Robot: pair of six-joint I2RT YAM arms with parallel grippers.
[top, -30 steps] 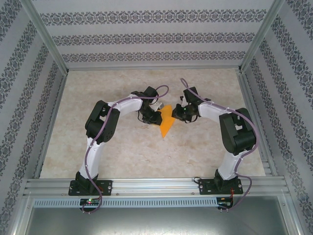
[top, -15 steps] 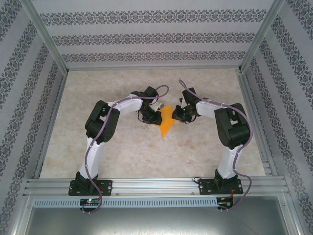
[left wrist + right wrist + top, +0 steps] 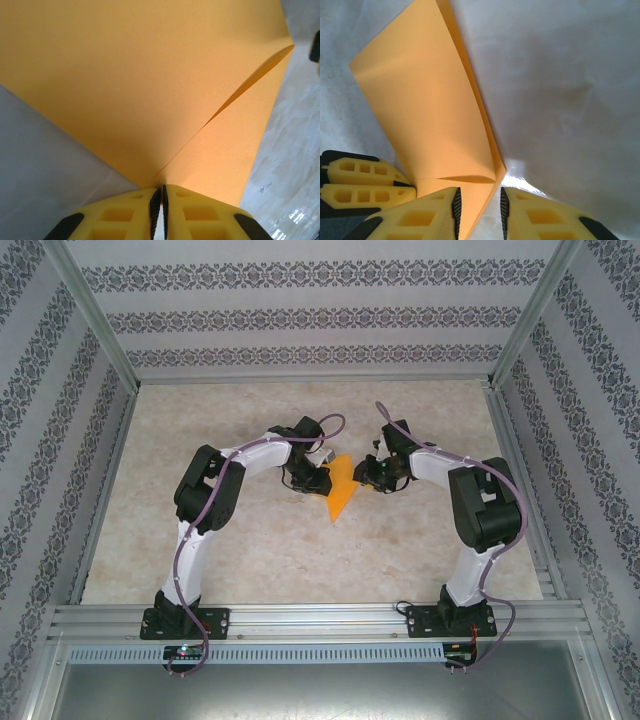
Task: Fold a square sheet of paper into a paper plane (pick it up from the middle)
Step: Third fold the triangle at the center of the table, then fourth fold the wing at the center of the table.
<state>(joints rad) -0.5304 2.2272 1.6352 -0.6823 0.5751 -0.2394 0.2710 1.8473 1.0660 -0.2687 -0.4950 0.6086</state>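
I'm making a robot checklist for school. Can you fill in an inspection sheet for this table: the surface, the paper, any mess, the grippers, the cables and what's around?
Surface: table, pale and marbled, no stains seen.
Job's things: paper, orange, folded to a point with one flap lifting open; it sits between the two grippers.
Clutter: nothing seen.
Grippers: left gripper shut on the paper's corner; right gripper has its jaws apart, with the paper's edge between them, not pinched.
Cables: purple cables run along both arms and loop above the wrists, apart from the paper.
Surroundings: patterned walls on three sides; metal frame at the near edge.
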